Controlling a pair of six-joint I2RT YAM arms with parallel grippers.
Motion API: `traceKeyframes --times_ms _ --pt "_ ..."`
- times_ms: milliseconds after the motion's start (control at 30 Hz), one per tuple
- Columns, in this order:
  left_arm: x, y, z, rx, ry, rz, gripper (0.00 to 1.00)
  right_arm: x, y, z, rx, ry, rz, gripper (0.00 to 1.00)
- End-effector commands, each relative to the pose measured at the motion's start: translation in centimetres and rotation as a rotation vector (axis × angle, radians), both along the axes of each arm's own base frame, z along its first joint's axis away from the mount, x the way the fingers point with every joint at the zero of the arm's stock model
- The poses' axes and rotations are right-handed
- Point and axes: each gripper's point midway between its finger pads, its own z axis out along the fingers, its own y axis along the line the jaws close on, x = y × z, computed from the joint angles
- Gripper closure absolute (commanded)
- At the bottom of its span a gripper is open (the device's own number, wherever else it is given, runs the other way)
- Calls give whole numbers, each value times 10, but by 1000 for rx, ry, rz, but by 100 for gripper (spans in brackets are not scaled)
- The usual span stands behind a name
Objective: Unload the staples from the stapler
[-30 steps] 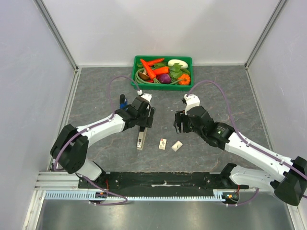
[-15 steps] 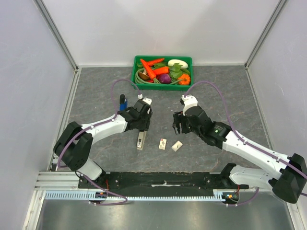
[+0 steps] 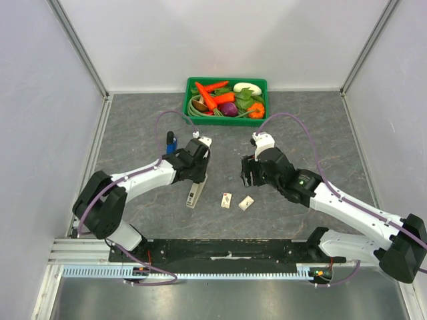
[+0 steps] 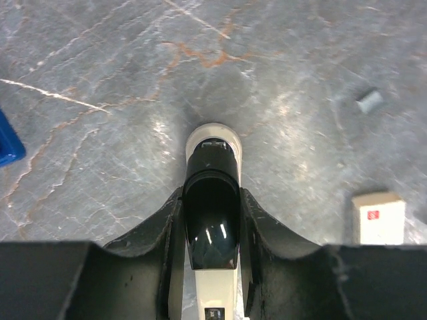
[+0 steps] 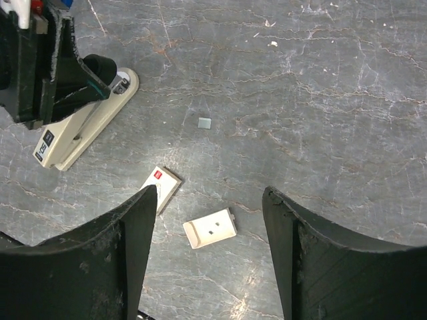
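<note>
Top external: stapler (image 3: 193,197) runs near-to-far — left fingers (image 4: 167,230) clamp it, right fingers (image 5: 127,257) spread.

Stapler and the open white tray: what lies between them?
A small red-labelled white box, flat on the table, touching neither stapler nor tray; the top and right wrist views show it.

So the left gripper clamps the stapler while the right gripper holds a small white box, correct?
Not quite. The right gripper is open and empty; both white boxes lie on the table, per the right wrist view. The left gripper does clamp the stapler.
</note>
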Motion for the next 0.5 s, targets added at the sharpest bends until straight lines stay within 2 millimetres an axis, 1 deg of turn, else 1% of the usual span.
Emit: traceKeyframes --times_ms 0,100,133,233,300,333,467 --pt "-7 -35 58 -188 -86 -172 98 1 1 30 22 -57 32 29" --pt "-22 -54 88 -297 -94 -299 98 -1 1 43 12 -83 75 30" --pt "-27 -59 99 -326 -96 -337 98 -3 1 51 13 -95 89 30" --pt "-45 -71 125 -410 -90 -452 98 -12 8 69 26 -109 185 30" --pt "-59 -76 142 -466 -85 -527 98 -24 17 83 52 -117 289 30" --pt "-68 -79 149 -491 -77 -567 98 -34 23 89 70 -117 359 31" --pt "-96 -81 169 -572 -50 -688 98 -63 36 115 137 -132 549 34"
